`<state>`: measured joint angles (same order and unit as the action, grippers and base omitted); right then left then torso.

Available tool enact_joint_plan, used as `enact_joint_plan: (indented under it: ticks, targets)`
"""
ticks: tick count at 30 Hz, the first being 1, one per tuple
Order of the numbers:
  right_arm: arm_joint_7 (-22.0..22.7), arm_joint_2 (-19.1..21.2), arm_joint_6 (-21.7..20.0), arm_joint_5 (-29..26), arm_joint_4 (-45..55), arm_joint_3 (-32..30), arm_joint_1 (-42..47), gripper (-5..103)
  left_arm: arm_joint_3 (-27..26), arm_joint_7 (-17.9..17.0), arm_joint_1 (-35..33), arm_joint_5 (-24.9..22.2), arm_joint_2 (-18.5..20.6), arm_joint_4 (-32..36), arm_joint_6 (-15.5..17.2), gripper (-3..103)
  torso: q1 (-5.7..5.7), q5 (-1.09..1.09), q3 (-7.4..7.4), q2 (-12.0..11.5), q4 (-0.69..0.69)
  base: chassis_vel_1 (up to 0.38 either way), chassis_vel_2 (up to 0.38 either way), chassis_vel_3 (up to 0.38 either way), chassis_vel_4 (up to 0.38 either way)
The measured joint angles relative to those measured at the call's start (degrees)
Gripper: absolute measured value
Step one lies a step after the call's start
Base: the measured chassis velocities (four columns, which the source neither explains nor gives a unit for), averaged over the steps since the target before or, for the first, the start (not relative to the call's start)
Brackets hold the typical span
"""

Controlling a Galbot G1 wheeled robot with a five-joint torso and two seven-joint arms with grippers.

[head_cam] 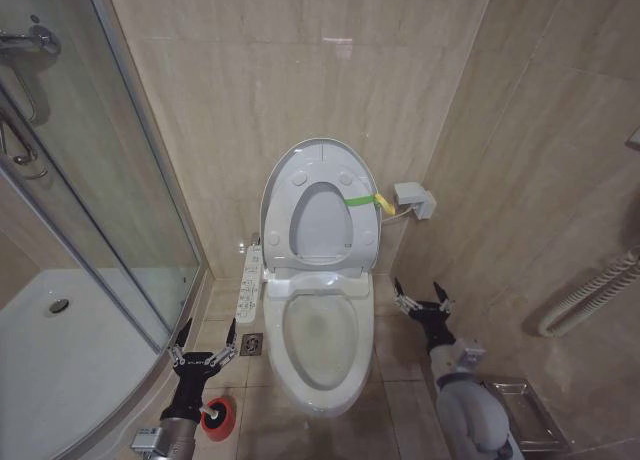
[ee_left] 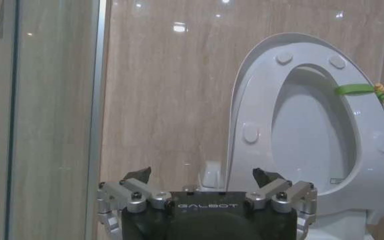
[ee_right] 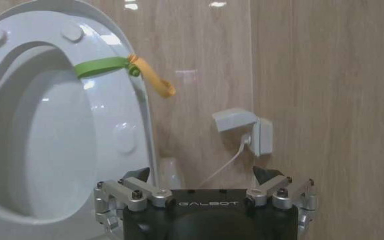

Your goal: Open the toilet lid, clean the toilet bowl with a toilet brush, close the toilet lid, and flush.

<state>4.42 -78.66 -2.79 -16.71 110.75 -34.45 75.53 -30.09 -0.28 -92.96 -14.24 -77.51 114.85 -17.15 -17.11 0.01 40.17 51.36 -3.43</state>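
the toilet lid (head_cam: 290,185) stands upright against the back wall with the seat (head_cam: 322,220), green-and-yellow tab (head_cam: 368,201) at its 3 o'clock edge. the toilet bowl (head_cam: 320,342) lies uncovered. the left gripper (head_cam: 204,340), fingers spread and empty, hovers at the bowl's 9 o'clock just above the toilet brush (head_cam: 217,417). the right gripper (head_cam: 421,291), also spread and empty, hangs at 3 o'clock over bare floor tiles (head_cam: 400,400), apart from the rim.
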Motion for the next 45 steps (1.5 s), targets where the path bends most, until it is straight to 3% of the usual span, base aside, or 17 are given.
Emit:
enact_joint_plan:
  ticks: [17,36,45]
  targets:
    - [1.82,9.0,0.38,-7.89,-9.81,2.04,-13.05,100,0.01,0.0,0.0,0.0,0.0,0.0,0.0,99,0.0,0.01,0.0,0.0,-0.01,0.0,0.0,0.0,0.0]
    - [3.19,7.23,0.8,-9.46,-17.06,5.72,-23.61,100,0.01,0.0,0.0,0.0,0.0,0.0,0.0,99,0.0,-0.01,0.0,0.0,0.0,0.0,0.0,0.0,0.0]
    - [3.36,6.3,2.12,-8.33,-24.38,8.21,-32.81,100,0.01,0.0,0.0,0.0,0.0,0.0,0.0,99,0.0,-0.02,0.0,0.0,0.0,0.0,0.0,0.0,0.0]
